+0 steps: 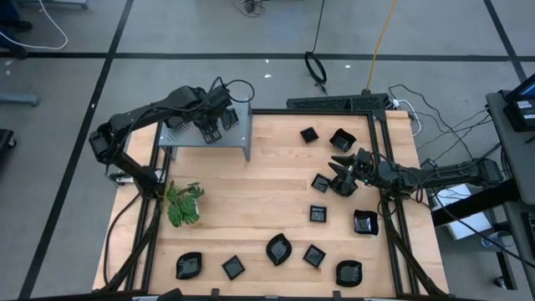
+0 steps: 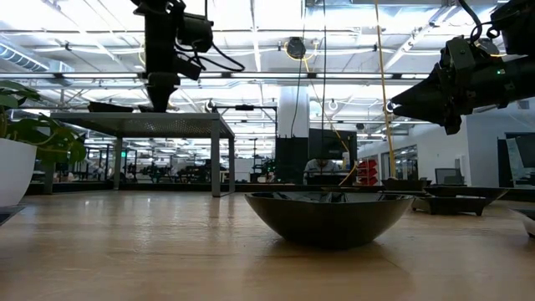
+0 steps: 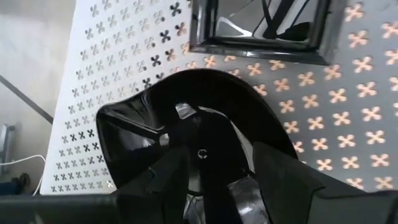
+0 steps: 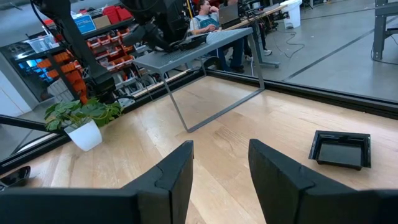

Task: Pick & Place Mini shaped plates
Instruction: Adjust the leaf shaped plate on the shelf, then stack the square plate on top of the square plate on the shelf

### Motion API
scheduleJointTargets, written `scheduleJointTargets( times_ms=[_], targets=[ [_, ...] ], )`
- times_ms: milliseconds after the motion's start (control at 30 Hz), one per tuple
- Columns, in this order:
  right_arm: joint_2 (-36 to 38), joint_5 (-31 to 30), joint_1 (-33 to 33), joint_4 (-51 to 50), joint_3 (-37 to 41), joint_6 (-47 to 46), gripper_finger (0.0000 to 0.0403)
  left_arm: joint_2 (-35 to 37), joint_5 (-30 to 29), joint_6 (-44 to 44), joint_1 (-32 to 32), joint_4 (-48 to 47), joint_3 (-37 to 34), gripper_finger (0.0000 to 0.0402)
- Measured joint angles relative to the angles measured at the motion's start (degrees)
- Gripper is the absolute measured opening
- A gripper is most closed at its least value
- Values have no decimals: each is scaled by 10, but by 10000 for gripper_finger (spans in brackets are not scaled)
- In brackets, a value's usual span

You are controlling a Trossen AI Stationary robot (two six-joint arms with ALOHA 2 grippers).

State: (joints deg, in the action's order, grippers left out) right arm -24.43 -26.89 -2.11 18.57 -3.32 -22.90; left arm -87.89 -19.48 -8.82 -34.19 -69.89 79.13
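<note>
My left gripper (image 1: 209,132) hangs over the grey perforated shelf (image 1: 188,144) at the table's far left, pointing steeply down and part open over a glossy black leaf-like mini plate (image 3: 186,118). A square black plate (image 3: 261,28) lies flat on the shelf just beyond it. My right gripper (image 1: 334,165) hovers level and open at the table's right side, with nothing between its fingers (image 4: 221,174); two plates (image 1: 320,181) lie just below it. Several more black plates (image 1: 278,249) lie flat across the table's right half and near edge. My left gripper has its two fingers apart over the leaf-like plate, at the plate's near part (image 3: 211,146). The fingers come from above, slanting down. They cover part of the plate. The plate rests on the shelf.
A green plant in a white pot (image 1: 184,203) stands near the table's left edge, in front of the shelf's legs. A black frame (image 1: 338,103) borders the far and right edges. One round plate (image 2: 328,216) sits close to the low camera. People sit beyond the table (image 4: 205,15).
</note>
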Motion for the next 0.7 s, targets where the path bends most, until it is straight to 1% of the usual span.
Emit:
scheduleJointTargets(
  times_ms=[267, 400, 500, 567, 700],
  targets=[
    [0, 0, 0, 0, 0, 0, 142, 34, -16, -3, 15, 15, 0, 182],
    [0, 0, 0, 0, 0, 0, 142, 58, -16, 0, 37, 15, 0, 182],
    [0, 0, 0, 0, 0, 0, 142, 77, -16, 11, 70, 27, 0, 182],
    [0, 0, 0, 0, 0, 0, 142, 89, -9, 34, 99, 48, 0, 182],
    [0, 0, 0, 0, 0, 0, 142, 105, 33, 87, 172, 100, 0, 182]
  ],
)
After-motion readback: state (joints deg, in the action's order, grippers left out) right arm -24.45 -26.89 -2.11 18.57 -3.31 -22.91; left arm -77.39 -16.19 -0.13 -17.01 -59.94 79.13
